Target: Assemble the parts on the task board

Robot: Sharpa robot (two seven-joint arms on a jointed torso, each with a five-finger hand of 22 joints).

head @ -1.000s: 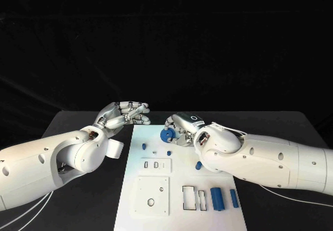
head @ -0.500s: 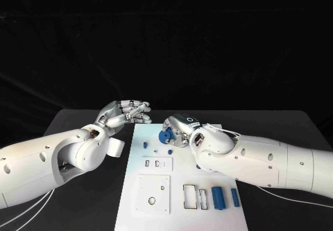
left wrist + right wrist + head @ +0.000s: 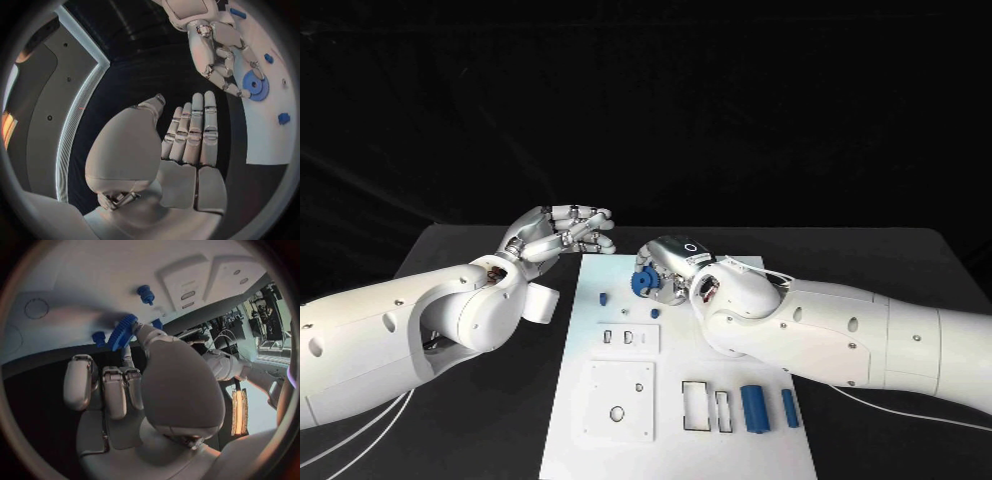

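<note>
Since a second ago the right robot hand (image 3: 664, 272) has eased a little toward the robot's left along the far end of the task board (image 3: 678, 440), carrying the blue gear (image 3: 643, 283) with it; the left robot hand (image 3: 564, 233) has stayed where it was.

Right now the right robot hand grasps the gear, a toothed blue disc, between its thumb and fingers, low over the white board near its far end. From the right wrist the gear (image 3: 121, 332) shows edge-on at the fingertips (image 3: 128, 360), close against the board surface; whether it touches cannot be told. From the left wrist the same gear (image 3: 255, 85) lies under the right hand's curled fingers (image 3: 219, 62).

The left robot hand hovers beyond the board's far left corner, over the black tabletop (image 3: 473, 262), holding nothing. In the left wrist view its fingers (image 3: 194, 131) lie straight and side by side, released.

On the board I count two small blue pegs standing near the gear: one (image 3: 602, 298) toward the left edge, one (image 3: 652, 313) just nearer the robot than the gear. Two longer blue blocks lie side by side near the board's near right part, the wider (image 3: 756, 407) beside the narrower (image 3: 789, 407). Just left of them are two empty upright slots (image 3: 692, 405), and further left a square recessed plate (image 3: 619, 401).
</note>
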